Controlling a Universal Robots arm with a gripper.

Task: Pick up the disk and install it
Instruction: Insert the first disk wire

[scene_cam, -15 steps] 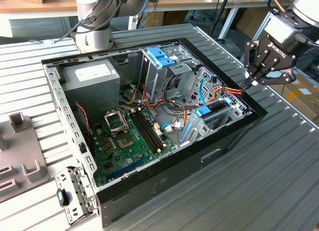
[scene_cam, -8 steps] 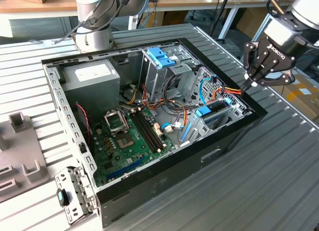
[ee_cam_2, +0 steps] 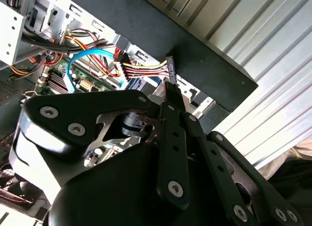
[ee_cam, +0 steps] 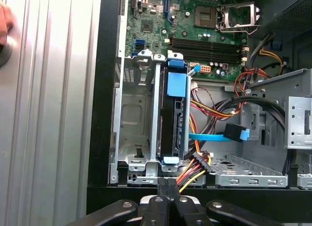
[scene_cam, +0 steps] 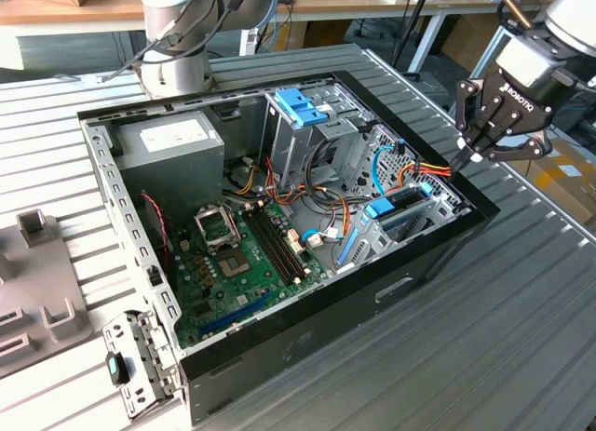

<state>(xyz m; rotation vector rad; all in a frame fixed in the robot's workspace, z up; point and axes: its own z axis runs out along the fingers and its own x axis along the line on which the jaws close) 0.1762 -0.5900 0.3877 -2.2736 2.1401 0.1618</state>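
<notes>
The silver-grey, blue-railed rectangular disk [ee_cam: 171,113] is being seen seated on edge in the drive cage, its long axis pointing towards the black gripper [ee_cam: 167,186], whose fingers are pinching the black connector of the red-and-yellow power cable.

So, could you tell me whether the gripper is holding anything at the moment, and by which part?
The red-and-yellow power cable is held by its black connector. The gripper hovers with its fingers closed on the connector, above the case's edge, while the disk already sits in its bay inside the computer case.
</notes>
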